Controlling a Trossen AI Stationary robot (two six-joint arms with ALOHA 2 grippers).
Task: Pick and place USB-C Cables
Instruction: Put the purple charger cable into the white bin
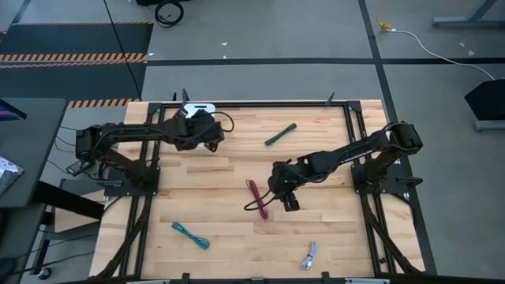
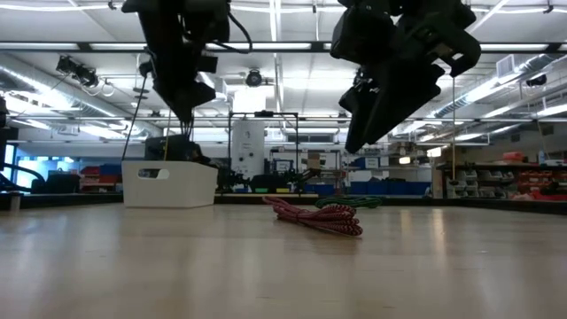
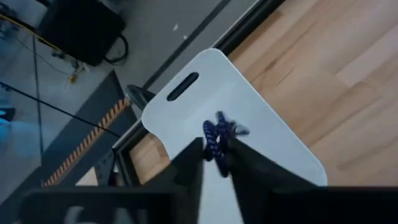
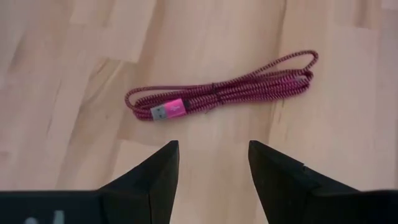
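My left gripper [image 3: 214,158] is shut on the purple cable [image 3: 215,132] above the white bin [image 3: 261,118] at the table's far left; from above the gripper [image 1: 203,128] covers most of the bin [image 1: 199,107]. My right gripper [image 4: 213,150] hovers open above the table, just beside the magenta cable [image 4: 217,93], which lies flat at mid-table [image 1: 256,197]. The dark green cable [image 1: 280,134] lies toward the far edge. The teal cable [image 1: 191,235] and the lilac-grey cable [image 1: 309,255] lie near the near edge. My left gripper pinches the purple cable bundle between its two fingertips [image 3: 194,155], at the bundle's lower part [image 3: 216,149]. The cable is lifted clear over the bin, and its coiled end [image 3: 217,124] sticks out past the fingertips.
A black frame [image 1: 347,126] runs round the wooden table [image 1: 229,252]. In the low view the bin [image 2: 170,183] stands at far left, with the magenta cable [image 2: 319,217] at centre and the green one [image 2: 350,203] behind it. Bare wood lies between the cables.
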